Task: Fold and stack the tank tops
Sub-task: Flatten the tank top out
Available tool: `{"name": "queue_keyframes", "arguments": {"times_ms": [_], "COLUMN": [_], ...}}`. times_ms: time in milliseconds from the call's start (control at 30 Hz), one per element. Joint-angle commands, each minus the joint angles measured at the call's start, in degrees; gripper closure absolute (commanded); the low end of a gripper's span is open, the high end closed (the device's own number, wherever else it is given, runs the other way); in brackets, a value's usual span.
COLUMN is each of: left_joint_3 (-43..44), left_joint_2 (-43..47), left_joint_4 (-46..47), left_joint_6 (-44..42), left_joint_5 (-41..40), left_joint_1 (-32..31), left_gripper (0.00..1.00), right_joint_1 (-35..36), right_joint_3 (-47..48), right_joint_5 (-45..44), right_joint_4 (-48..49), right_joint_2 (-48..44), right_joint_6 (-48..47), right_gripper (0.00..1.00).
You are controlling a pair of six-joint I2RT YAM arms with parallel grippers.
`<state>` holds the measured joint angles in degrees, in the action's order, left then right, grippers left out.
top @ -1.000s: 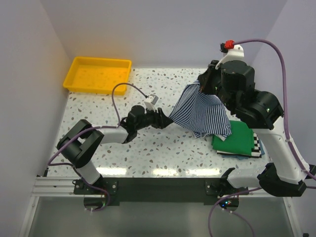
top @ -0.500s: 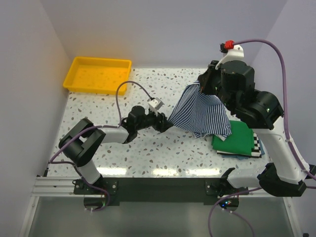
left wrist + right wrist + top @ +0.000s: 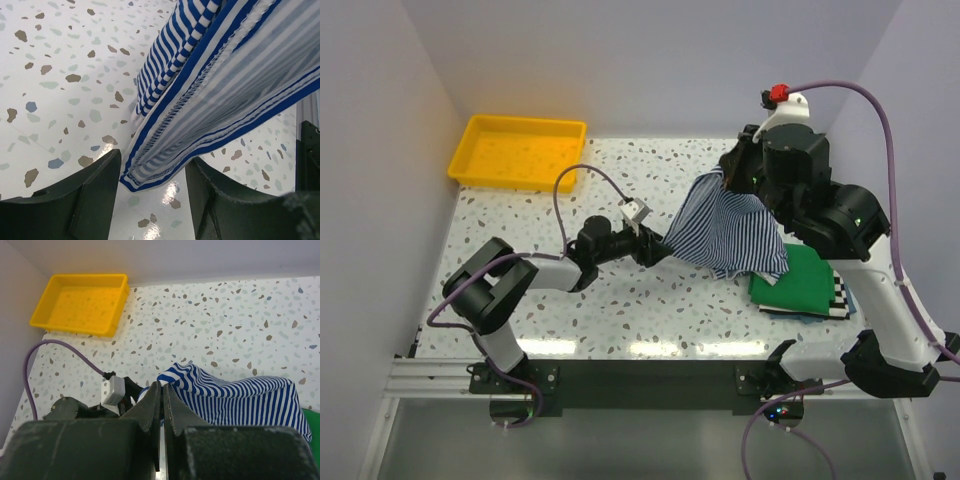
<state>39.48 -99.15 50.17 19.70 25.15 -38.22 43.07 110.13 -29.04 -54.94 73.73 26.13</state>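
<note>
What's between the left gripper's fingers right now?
The hemmed lower corner of the blue-and-white striped tank top hangs in the gap between the fingers of the left gripper, with the speckled table behind it. The left wrist view shows this.

Blue-and-white striped top [image 3: 725, 232] aloft between left arm [image 3: 545, 269] and right arm [image 3: 840, 215], partly over green top [image 3: 805, 280].

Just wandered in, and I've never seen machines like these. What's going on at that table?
Two robot arms are folding tank tops. The right gripper pinches the blue-and-white striped tank top and holds it up by one edge. The left gripper sits open around the lower hem corner and has not yet closed on it. A folded green top lies on a black-and-white striped top at the right.
</note>
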Motion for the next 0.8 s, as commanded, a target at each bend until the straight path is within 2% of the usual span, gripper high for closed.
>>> {"name": "queue_keyframes", "arguments": {"times_ms": [0, 100, 167, 267, 333, 767], "left_joint_3": [1.03, 0.69, -0.02, -1.16, -1.25, 1.30], "left_joint_2": [2.56, 3.00, 3.35, 2.74, 2.13, -4.47], "left_joint_4": [4.94, 3.18, 3.00, 3.35, 3.79, 6.51], "left_joint_6": [-0.19, -0.54, -0.46, -0.63, -0.63, 0.77], "left_joint_5": [1.66, 2.36, 3.06, 3.77, 3.51, 3.68], "left_joint_1": [0.42, 0.42, 0.42, -0.10, -0.45, -1.77], "left_gripper": [0.42, 0.50, 0.51, 0.49, 0.45, 0.46], "right_joint_1": [0.00, 0.00, 0.09, 0.00, 0.08, 0.00], "right_joint_3": [0.09, -0.17, -0.44, -0.44, -0.09, 1.41], "right_joint_5": [-1.29, -1.64, -2.08, -2.43, -2.43, -2.60], "right_joint_4": [1.15, 1.06, 1.06, 1.06, 0.80, -0.78], "right_joint_2": [-1.14, -1.57, -1.84, -2.10, -1.93, -1.66], "right_joint_6": [0.59, 0.50, 0.50, 0.33, 0.33, 0.59], "right_gripper": [1.00, 1.00, 1.00, 1.00, 1.00, 1.00]}}
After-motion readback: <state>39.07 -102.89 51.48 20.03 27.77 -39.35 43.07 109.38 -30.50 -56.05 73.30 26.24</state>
